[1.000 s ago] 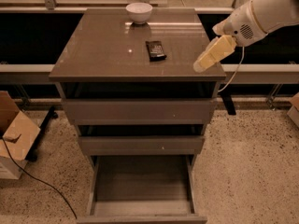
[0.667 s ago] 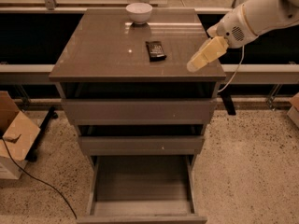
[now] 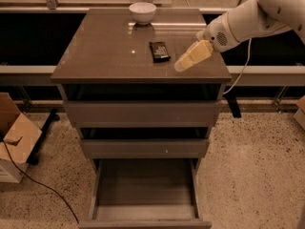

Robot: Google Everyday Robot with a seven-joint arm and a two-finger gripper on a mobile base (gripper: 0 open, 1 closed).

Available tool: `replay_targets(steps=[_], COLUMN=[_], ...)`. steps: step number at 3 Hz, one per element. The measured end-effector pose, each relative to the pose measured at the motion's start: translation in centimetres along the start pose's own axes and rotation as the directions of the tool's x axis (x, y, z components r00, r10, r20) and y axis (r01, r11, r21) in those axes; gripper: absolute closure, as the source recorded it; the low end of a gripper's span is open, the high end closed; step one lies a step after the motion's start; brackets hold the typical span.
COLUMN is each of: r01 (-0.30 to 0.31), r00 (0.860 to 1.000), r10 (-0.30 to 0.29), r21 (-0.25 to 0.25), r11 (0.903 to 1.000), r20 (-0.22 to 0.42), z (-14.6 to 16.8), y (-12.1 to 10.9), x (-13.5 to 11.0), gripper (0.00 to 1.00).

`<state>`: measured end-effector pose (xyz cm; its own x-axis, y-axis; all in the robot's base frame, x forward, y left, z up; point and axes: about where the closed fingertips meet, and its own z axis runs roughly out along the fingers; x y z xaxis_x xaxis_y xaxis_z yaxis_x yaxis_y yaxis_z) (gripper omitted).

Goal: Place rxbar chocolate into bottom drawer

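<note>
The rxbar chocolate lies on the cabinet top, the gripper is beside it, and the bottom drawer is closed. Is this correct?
No. The camera view shows the bottom drawer pulled open, not closed. The rxbar chocolate does lie on the cabinet top, with the gripper beside it.

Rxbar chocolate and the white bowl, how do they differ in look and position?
The rxbar chocolate is black, flat and rectangular; the white bowl is round and taller. The bar lies mid-top, the bowl at the back edge. The gripper is close beside the bar, apart from the bowl. Both sit on the cabinet top.
</note>
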<state>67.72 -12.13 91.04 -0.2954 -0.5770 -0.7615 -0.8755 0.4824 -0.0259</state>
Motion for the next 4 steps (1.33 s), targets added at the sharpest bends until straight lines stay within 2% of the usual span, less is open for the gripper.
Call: replay_targets(steps=[1,3,4], r01=[0.006,0.045,0.042], r00=[0.999,0.997,0.997], r10=[-0.007,-0.047,-0.045], r21=[0.014,0.045,0.043], r11=[0.9999,0.9980,0.9982], r20=[0.035,0.055,0.064], z=[3.1,8.7,10.6], y=[-1.6,-5.3,-6.5], x=[-0.7,-1.3,-1.4], gripper=[0.00,0.00,0.00])
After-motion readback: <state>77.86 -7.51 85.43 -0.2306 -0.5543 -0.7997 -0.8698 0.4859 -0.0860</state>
